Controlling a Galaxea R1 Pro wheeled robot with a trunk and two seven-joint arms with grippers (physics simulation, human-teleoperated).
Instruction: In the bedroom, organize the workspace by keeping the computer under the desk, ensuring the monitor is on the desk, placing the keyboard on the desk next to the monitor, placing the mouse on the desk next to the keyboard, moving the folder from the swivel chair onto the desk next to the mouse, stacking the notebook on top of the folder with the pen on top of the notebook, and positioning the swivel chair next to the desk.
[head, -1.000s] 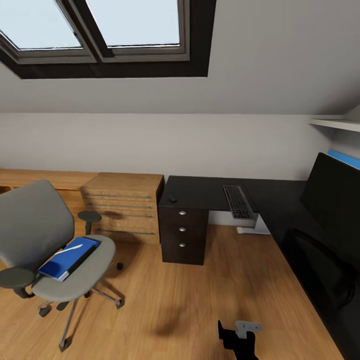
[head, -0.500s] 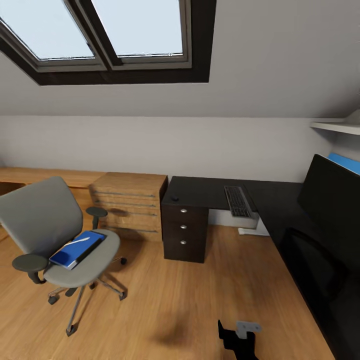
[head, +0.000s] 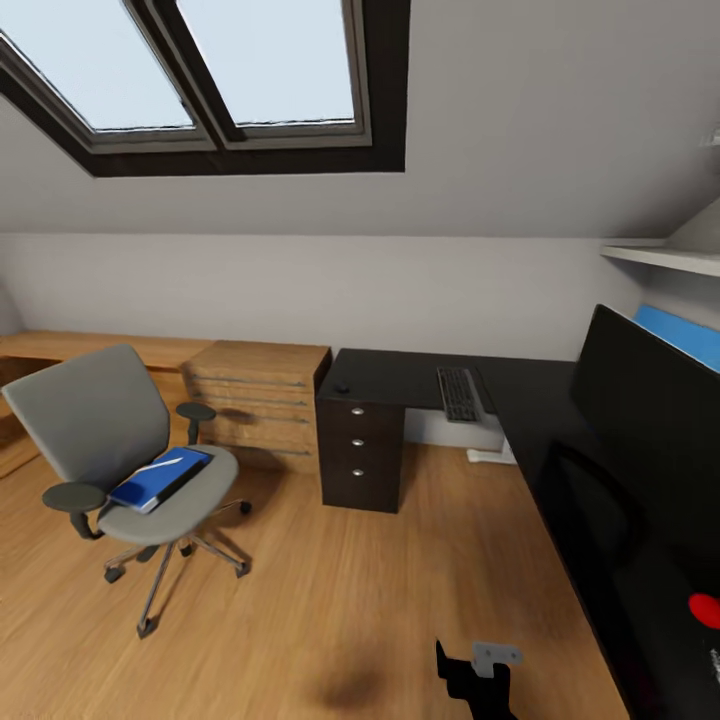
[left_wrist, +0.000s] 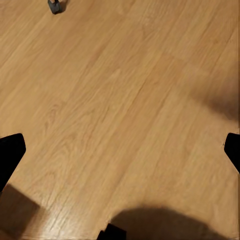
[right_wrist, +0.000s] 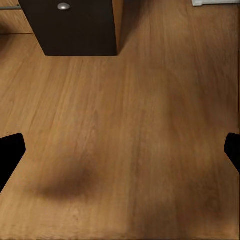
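The grey swivel chair (head: 95, 430) stands on the wooden floor at the left. The blue folder (head: 160, 479) lies on its seat with a thin white pen (head: 166, 464) across it. The black desk (head: 400, 375) runs along the wall and down the right side. On its far wing lie the keyboard (head: 458, 393) and a small dark mouse (head: 342, 388). The black monitor (head: 650, 420) stands on the right wing, close to me. Computer and notebook are out of view. My left gripper (left_wrist: 120, 150) and right gripper (right_wrist: 120, 150) hang open over bare floor, holding nothing.
A light wooden drawer unit (head: 258, 400) stands between chair and desk. The desk's black drawers (right_wrist: 75, 25) face the floor where my right gripper hangs. A chair caster (left_wrist: 55, 6) is near the left gripper. A black and grey arm part (head: 480, 672) shows low.
The whole head view has shifted: the chair and desk look farther off and the monitor fills more of the right side. Nothing on the chair or desk has moved.
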